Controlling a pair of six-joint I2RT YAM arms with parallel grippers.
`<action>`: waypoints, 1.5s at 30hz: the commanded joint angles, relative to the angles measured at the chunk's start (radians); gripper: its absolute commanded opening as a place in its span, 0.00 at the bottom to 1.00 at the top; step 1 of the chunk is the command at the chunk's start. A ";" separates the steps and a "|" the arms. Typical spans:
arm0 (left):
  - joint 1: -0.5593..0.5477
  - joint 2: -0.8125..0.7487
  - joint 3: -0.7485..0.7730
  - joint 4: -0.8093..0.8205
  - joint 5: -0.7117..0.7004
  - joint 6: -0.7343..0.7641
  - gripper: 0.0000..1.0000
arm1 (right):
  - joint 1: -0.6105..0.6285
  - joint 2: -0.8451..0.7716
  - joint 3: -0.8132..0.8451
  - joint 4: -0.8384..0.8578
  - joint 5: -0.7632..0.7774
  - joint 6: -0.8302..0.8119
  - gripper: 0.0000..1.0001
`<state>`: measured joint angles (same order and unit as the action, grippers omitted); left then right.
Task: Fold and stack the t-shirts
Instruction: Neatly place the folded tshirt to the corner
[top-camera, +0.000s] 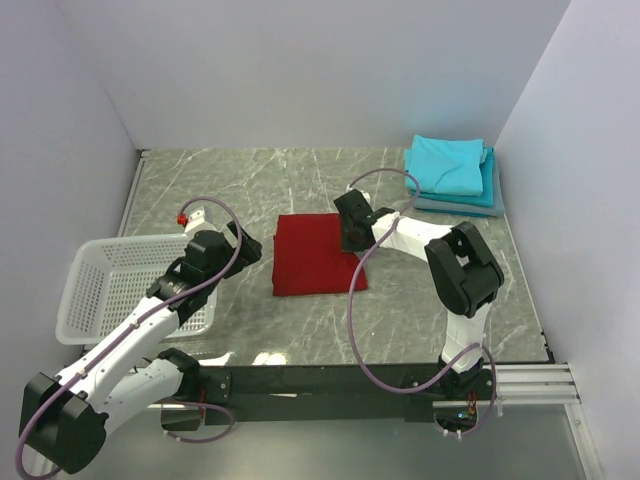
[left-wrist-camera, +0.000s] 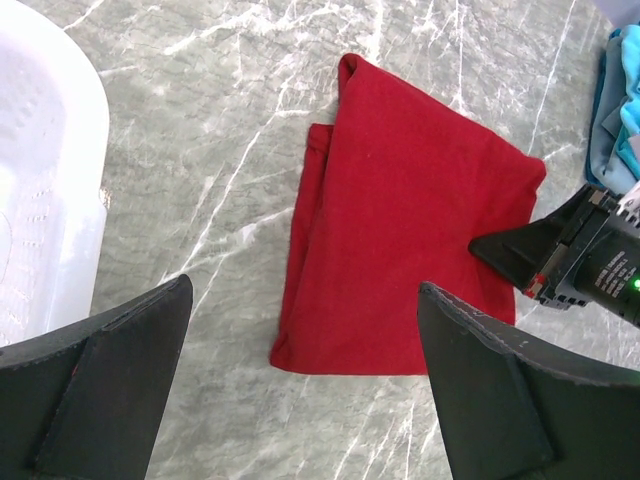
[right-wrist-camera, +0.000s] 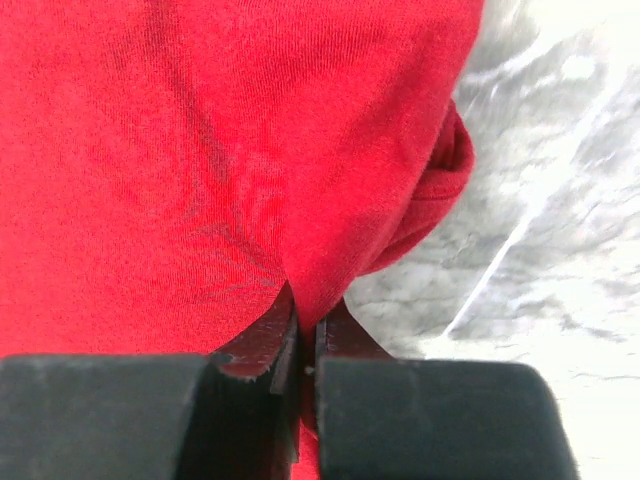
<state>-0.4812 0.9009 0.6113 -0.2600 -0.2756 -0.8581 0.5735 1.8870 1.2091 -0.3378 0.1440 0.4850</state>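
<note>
The red shirt (top-camera: 312, 255) lies folded at the middle of the tabletop (top-camera: 250, 180). The right gripper (right-wrist-camera: 305, 318), at the shirt's 3 o'clock edge, is clamped on a pinch of its cloth and hides that edge from above. The left gripper (left-wrist-camera: 305, 288) hovers spread wide at the shirt's 9 o'clock, holding nothing. A white basket (top-camera: 100, 285) sits at the tabletop's 8 o'clock, its near corner under the left arm. A turquoise-and-blue folded stack (top-camera: 452, 170) rests at 1 o'clock, well apart from the red shirt; its lower layers barely show.

Left pincer (left-wrist-camera: 305, 290) hovers, jaws spread wide. Right arm (top-camera: 462, 268) bent at elbow; right pincer (right-wrist-camera: 306, 315) clamps red t-shirt (right-wrist-camera: 200, 150) edge.
</note>
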 joint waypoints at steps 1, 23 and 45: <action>0.003 -0.005 0.013 0.004 -0.019 0.018 1.00 | 0.006 0.006 0.078 -0.026 0.115 -0.112 0.00; 0.004 0.001 0.019 -0.070 -0.198 0.007 0.99 | -0.078 0.156 0.651 -0.285 0.560 -0.315 0.00; 0.004 0.079 0.053 -0.038 -0.223 0.039 0.99 | -0.279 0.251 1.000 -0.217 0.393 -0.600 0.00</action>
<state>-0.4812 0.9562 0.6338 -0.2951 -0.4950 -0.8433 0.3141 2.1349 2.1185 -0.6167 0.5953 -0.0799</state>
